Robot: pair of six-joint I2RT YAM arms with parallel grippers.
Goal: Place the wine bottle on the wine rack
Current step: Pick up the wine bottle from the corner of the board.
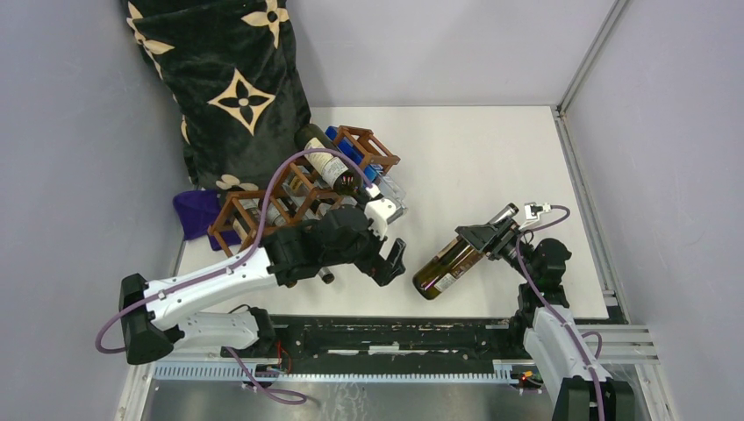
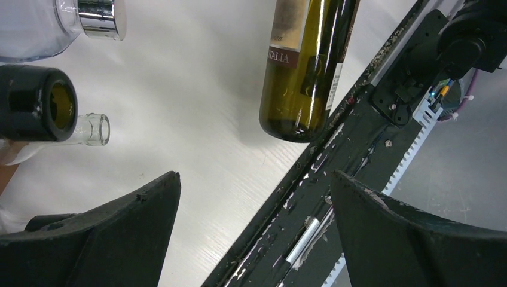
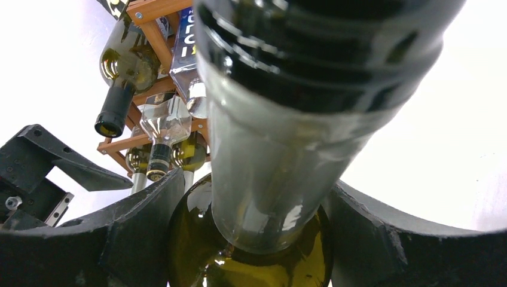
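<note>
Plain lilac-grey walls (image 1: 439,44) box in a white wood-grain desk (image 1: 474,158), with a black plush flower-print cushion (image 1: 228,79) leaning at 11 o'clock.

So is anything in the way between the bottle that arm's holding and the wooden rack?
Yes. The left claw, open, sits right between the wine bottle and the wine rack. Several of the rack's cells already hold bottles.

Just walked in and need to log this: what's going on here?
The right gripper is shut on a green wine bottle near its neck, base pointing toward the left gripper, whose jaws stand open and empty beside the wine rack. The rack already holds other bottles; this one is not on it yet.
</note>
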